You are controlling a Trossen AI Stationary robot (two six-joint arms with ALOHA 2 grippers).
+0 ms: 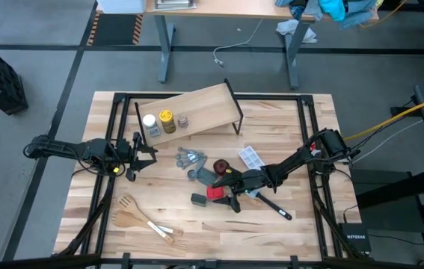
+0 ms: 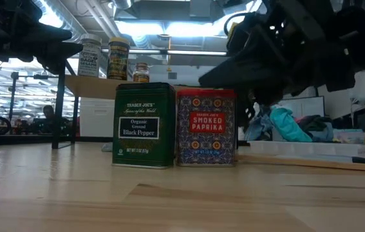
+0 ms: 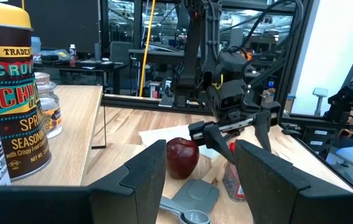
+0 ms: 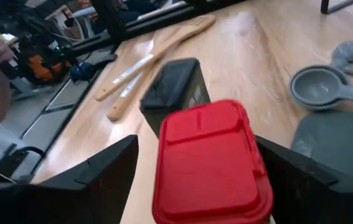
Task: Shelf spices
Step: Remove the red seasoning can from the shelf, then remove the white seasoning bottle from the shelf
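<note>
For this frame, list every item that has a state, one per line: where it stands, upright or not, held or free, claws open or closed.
White-capped jar: upright on shelf.
Yellow-capped jar: upright on shelf.
Small jar: upright on shelf.
Red tin: upright on table, between the right claw's fingers, not gripped.
Dark tin: upright on table, beside the red tin, free.
Right claw: open around red tin.
Left claw: open, empty, near shelf.

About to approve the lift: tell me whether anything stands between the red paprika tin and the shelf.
The right gripper straddles the red paprika tin, fingers open. Between it and the shelf lie the grey measuring spoons, a grey square piece and a dark-red round thing, all low. A raised path looks clear.
</note>
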